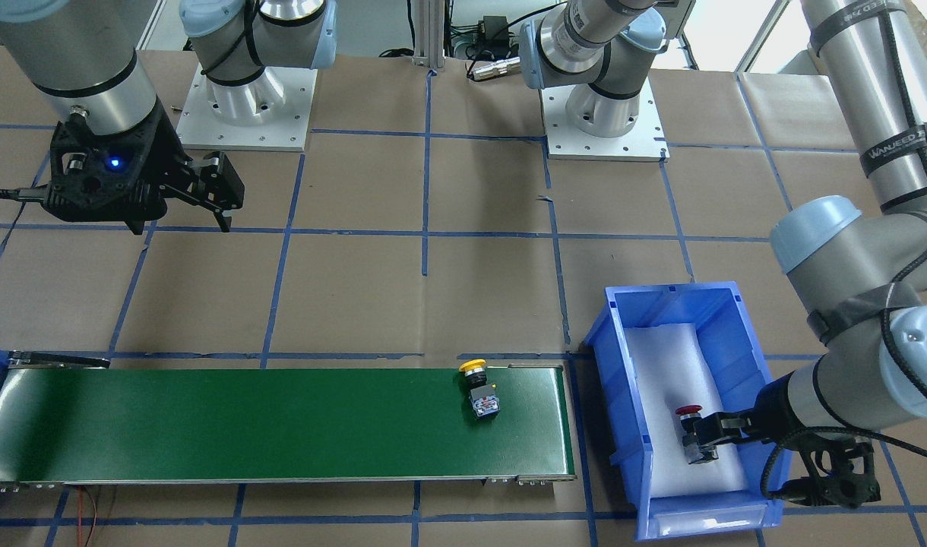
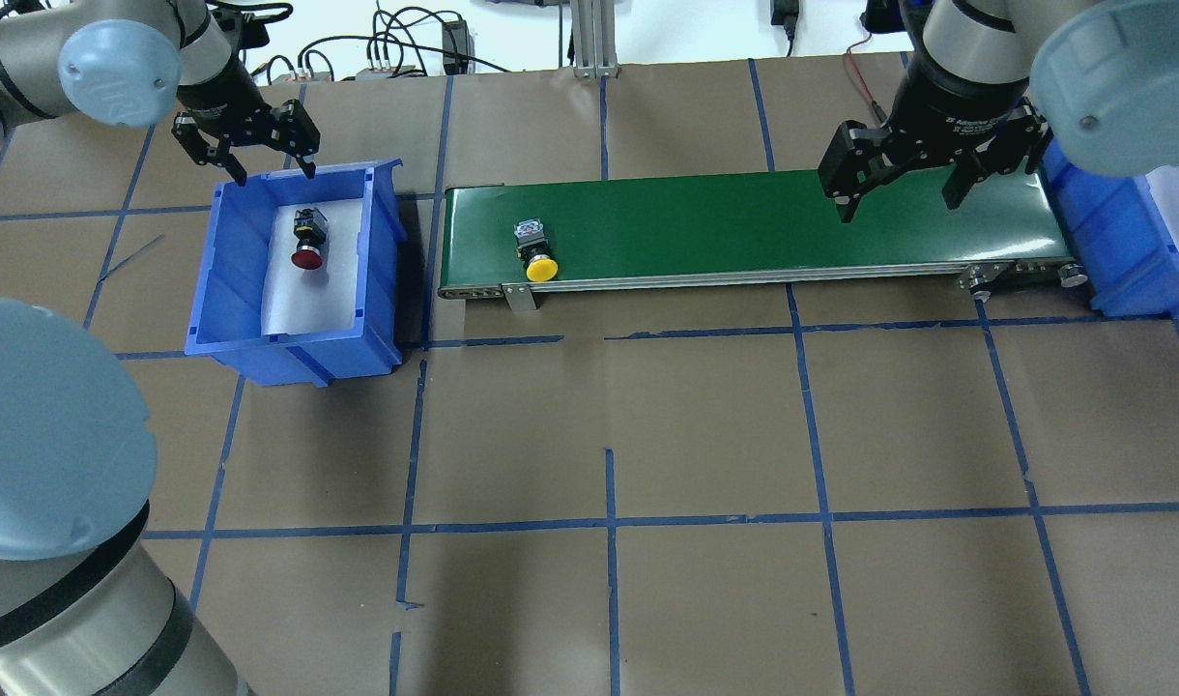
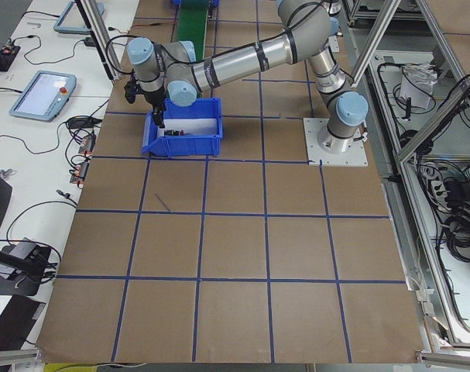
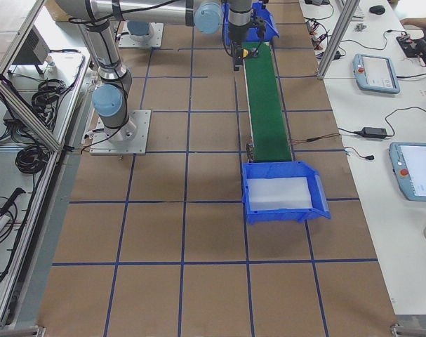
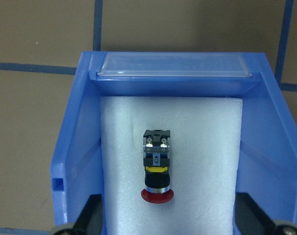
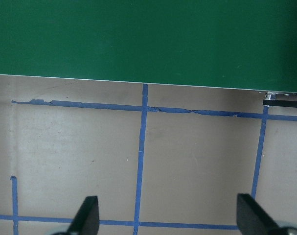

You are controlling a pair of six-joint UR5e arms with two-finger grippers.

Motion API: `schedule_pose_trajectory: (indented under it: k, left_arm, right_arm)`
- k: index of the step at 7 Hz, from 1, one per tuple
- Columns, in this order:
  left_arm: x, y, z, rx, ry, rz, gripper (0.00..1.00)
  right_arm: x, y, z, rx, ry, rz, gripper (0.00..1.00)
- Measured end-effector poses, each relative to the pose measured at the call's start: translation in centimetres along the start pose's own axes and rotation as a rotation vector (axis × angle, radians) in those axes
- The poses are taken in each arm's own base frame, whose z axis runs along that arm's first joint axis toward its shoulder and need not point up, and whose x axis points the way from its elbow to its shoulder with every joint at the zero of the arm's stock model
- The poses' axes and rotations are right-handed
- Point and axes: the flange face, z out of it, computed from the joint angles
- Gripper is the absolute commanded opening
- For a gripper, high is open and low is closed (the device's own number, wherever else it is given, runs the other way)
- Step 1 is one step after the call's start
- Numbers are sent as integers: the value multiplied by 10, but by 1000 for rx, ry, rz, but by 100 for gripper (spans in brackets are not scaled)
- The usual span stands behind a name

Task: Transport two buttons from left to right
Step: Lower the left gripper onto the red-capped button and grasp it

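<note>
I see the left gripper [image 2: 275, 174] spread wide over the red button [image 2: 306, 242] in the blue bin [image 2: 232, 280] beside the conveyor belt [image 2: 744, 222]. The yellow button [image 2: 536, 253] lies on the belt, with the right gripper [image 2: 897, 205] equally wide well away from it.

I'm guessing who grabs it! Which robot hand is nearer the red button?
Left. The left gripper hangs over the red button in its blue bin; the right gripper is far off by the belt.

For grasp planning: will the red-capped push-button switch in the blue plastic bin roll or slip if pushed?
Lying on its side, the red-capped push-button switch probably will not roll: its black body is boxy. The white foam pad beneath likely limits sliding.
</note>
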Motion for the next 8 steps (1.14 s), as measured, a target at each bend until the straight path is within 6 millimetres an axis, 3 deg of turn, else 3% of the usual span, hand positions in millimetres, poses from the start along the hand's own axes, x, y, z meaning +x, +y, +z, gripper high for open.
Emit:
schedule_pose_trajectory:
  k: [4, 8]
  left_arm:
    - [7, 9, 53, -13, -5, 5, 76]
    - [5, 10, 73, -7, -6, 4, 72]
  right_arm:
    - [1, -16, 8, -16, -2, -1, 100]
    - [2, -21, 13, -30, 2, 1, 100]
